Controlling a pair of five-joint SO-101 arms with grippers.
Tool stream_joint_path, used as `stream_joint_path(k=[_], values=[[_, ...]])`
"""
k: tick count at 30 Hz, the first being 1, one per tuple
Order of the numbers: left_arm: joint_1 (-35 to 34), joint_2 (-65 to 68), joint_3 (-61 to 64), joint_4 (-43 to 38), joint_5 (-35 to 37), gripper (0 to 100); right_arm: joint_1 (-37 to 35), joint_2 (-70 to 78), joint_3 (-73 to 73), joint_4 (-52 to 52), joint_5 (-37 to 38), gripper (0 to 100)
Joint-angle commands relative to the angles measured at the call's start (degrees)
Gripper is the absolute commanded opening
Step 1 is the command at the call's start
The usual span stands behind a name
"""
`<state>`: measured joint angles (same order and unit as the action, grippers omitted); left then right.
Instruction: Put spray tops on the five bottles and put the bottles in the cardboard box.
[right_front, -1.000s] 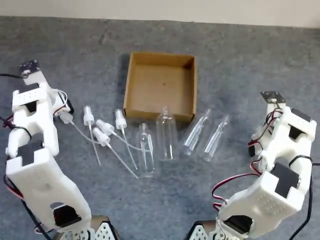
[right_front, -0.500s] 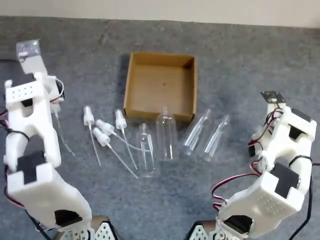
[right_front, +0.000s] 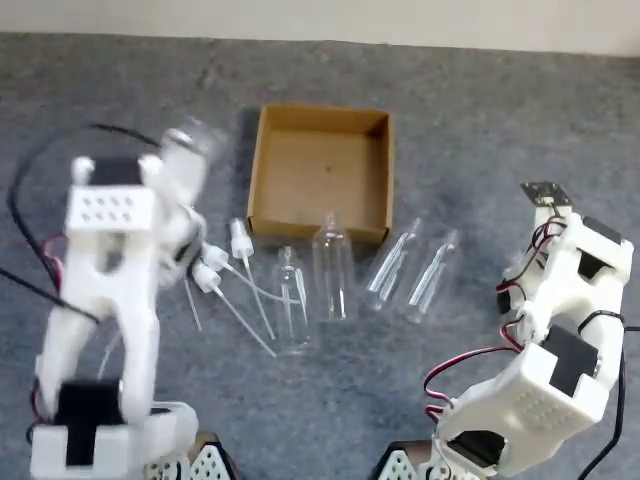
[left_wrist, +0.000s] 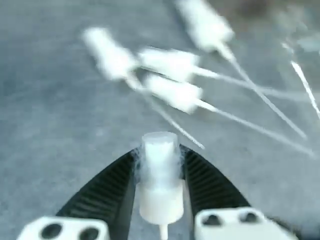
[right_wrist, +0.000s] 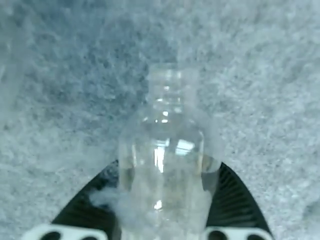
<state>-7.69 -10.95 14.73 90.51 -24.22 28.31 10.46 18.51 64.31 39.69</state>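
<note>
At the table (right_front: 480, 120), left tool (left_wrist: 160, 151) clenches a spray top (left_wrist: 160, 180); right tool (right_wrist: 168, 164), seemingly, a bottle (right_wrist: 167, 130).

Soft, even light; faint shadow beside the cardboard box (right_front: 257, 172).

Left of the cardboard box (right_front: 262, 170), the left arm (right_front: 110, 230) is blurred and covers parts of the loose spray tops (right_front: 208, 270). The spray top (left_wrist: 160, 185) gripped by the left claw (left_wrist: 160, 154) has its tube cut off at the edge; the right claw's (right_wrist: 167, 165) bottle (right_wrist: 167, 125), its base.
</note>
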Motion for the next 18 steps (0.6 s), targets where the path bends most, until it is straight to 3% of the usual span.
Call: stream_joint_path(k=[1,4,8,13,18], values=[[7.87,-13.67,18.07,-7.12,-3.6,0,0.66,-1.01,-0.13,-0.31,0.62,12.4],[8.31,-17.98,27.74,-16.7,-3.52,0,0.66,-1.01,-0.13,-0.31,0.62,12.4],[8.4,-16.4,33.8,-23.21,-3.69,0,0.66,-1.01,-0.13,-0.31,0.62,12.4],[8.31,-12.44,36.26,-26.11,-3.87,1,0.66,-1.01,-0.13,-0.31,0.62,12.4],[8.22,-11.56,36.18,-26.02,-3.87,11,0.66,-1.01,-0.13,-0.31,0.44,12.4]])
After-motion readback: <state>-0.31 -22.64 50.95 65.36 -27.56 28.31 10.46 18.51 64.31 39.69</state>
